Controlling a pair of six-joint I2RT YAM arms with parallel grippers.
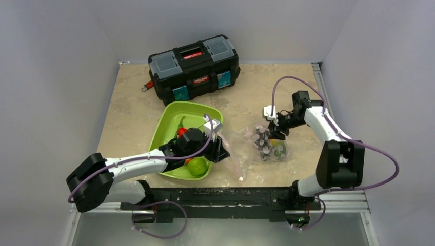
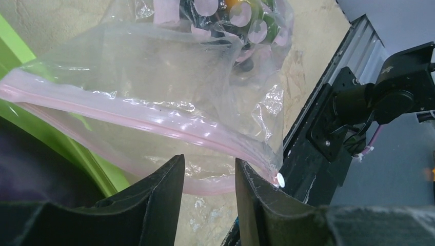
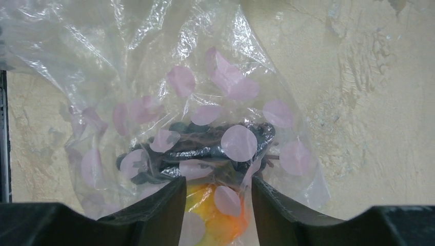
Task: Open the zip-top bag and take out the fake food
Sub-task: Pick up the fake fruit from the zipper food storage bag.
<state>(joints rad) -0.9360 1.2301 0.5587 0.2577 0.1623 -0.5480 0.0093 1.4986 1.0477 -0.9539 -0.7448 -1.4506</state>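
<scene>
Clear crinkly plastic, the zip-top bag lies on the bench just right of the lime-green tray, with its pink zip strip nearest the tray. The left tool, jaws narrowly parted, faces that strip, likely to tug it open. The right tool, jaws apart, hovers above the lumpy fake food farthest from the tray, probably as an anchor.

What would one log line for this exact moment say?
left fingers: apart at pink zip strip of zip-top bag | right fingers: apart above bag's filled end | fake food: some inside bag, lime in green tray
</scene>
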